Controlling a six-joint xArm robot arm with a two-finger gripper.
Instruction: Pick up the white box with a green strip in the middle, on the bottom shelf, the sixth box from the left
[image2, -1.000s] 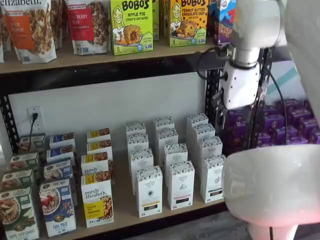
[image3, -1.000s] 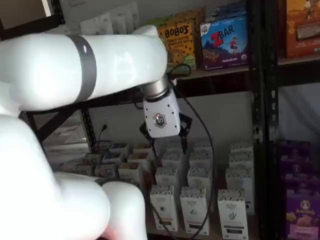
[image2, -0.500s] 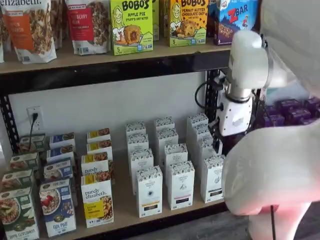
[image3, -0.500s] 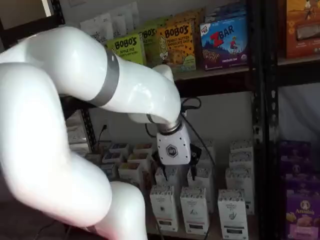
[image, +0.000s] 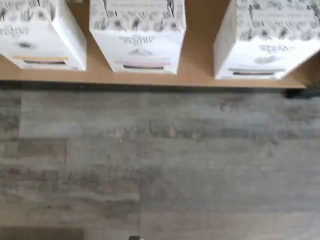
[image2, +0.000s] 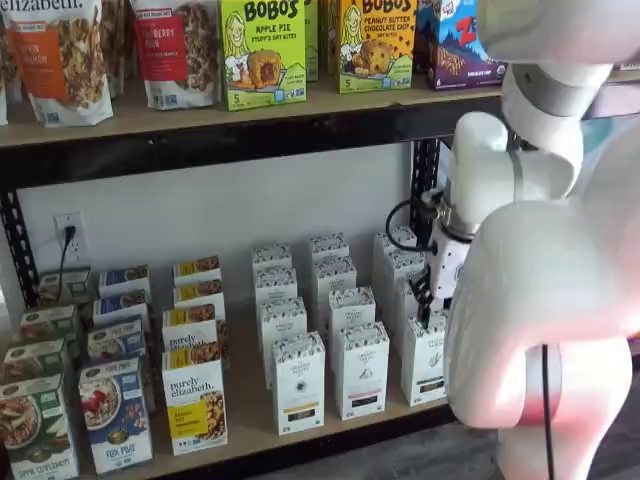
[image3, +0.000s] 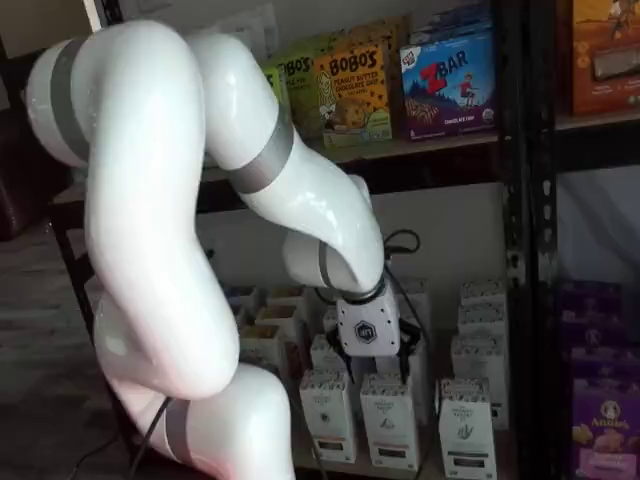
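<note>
The white box with the greenish band stands at the front of the rightmost white column on the bottom shelf (image2: 250, 420), in both shelf views (image2: 425, 358) (image3: 467, 428). The wrist view shows it too (image: 265, 50), beside two like cartons with pink (image: 137, 37) and orange (image: 37, 35) bands. My gripper (image3: 372, 368) hangs low in front of the white cartons, a little left of and in front of the white box, fingers apart and empty. In a shelf view the gripper (image2: 425, 298) shows side-on just in front of that column.
Shorter purely elizabeth boxes (image2: 195, 400) and cereal boxes fill the shelf's left part. A black upright (image3: 520, 250) stands right of the white cartons, purple boxes (image3: 600, 400) beyond it. The upper shelf holds Bobo's boxes (image2: 262, 50). Grey plank floor (image: 160, 160) lies before the shelf.
The arm has swung down and the gripper has dropped from under the upper shelf to just in front of the white cartons.
</note>
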